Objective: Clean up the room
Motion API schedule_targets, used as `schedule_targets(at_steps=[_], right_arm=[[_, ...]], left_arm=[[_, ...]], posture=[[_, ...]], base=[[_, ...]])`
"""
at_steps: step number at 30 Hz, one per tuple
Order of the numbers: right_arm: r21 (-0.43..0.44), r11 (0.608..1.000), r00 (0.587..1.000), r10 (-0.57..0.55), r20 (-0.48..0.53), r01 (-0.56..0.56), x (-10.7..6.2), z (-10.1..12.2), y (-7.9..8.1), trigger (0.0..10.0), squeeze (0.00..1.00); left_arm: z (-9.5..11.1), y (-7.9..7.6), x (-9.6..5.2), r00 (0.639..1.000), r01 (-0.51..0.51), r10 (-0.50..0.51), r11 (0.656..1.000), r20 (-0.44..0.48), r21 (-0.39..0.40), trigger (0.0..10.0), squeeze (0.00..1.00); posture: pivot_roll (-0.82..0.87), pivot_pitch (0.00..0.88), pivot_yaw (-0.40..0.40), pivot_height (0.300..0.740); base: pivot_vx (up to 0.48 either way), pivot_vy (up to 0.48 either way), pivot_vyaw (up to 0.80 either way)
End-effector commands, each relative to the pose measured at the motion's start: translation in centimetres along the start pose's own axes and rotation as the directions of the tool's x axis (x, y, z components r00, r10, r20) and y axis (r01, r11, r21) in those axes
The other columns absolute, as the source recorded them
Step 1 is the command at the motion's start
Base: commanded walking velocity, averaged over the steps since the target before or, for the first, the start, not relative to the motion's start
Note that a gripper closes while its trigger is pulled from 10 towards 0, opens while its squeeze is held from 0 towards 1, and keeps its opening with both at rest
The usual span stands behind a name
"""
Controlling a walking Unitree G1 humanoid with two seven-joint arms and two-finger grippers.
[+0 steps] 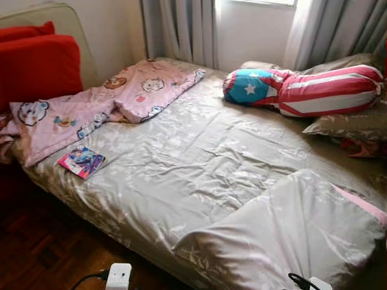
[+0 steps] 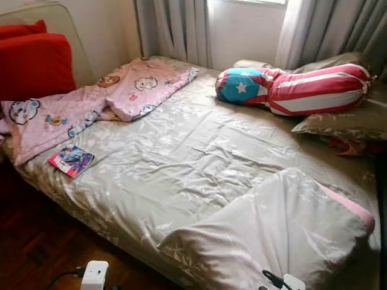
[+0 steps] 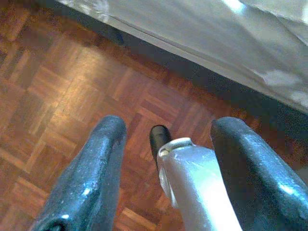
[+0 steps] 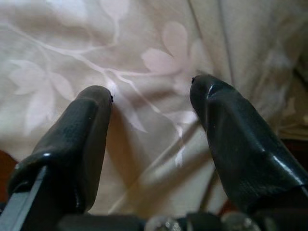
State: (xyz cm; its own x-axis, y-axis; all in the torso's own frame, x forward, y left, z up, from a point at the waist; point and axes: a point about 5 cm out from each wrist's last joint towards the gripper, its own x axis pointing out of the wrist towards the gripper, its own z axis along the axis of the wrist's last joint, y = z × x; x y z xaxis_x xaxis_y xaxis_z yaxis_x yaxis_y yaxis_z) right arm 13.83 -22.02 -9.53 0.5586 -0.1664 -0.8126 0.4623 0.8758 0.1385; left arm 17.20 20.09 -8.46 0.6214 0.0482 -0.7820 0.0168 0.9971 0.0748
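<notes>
bed (image 1: pixel 199 163) is sitting messy with a pink blanket (image 1: pixel 103 99) bunched near its head and a small book (image 1: pixel 81 161) beside it. left gripper (image 3: pixel 166 139) is hanging spread over the wood floor (image 3: pixel 57 82), right gripper (image 4: pixel 151 103) spread over the bedcover (image 4: pixel 159 43).

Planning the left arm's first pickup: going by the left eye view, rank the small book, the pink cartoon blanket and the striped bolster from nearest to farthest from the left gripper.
The left gripper sits low, by the bed's near edge.
1. Small book, bed's left edge.
2. Pink cartoon blanket, left, behind the book.
3. Striped bolster, far right by the curtains.
</notes>
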Motion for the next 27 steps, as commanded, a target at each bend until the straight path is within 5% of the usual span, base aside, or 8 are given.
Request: schedule_targets(at_steps=[1,18,27], right_arm=[[0.005,1.0,0.999,-0.004,-0.035,0.004,-0.3,-1.2,0.0,10.0,0.0],[-0.016,0.999,0.998,0.042,-0.053,-0.043,0.1,-0.8,1.3,10.0,0.0],[-0.015,0.999,0.996,0.041,-0.075,-0.042,-0.1,-1.2,1.1,10.0,0.0]], left_arm=[[-1.3,0.8,-0.4,0.999,-0.012,0.012,1.0,-0.045,0.01,10.0,0.0],[-2.7,2.8,-1.0,0.99,-0.08,0.078,0.997,-0.114,-0.012,10.0,0.0],[-2.8,2.5,-1.0,0.99,-0.079,0.076,0.997,-0.12,-0.02,10.0,0.0]], posture=[[-0.07,0.0,0.008,0.74],[-0.01,0.0,-0.011,0.74],[0.0,0.0,-0.015,0.74]], base=[[0.0,0.0,-0.59],[0.0,0.0,-0.59],[0.0,0.0,-0.58]])
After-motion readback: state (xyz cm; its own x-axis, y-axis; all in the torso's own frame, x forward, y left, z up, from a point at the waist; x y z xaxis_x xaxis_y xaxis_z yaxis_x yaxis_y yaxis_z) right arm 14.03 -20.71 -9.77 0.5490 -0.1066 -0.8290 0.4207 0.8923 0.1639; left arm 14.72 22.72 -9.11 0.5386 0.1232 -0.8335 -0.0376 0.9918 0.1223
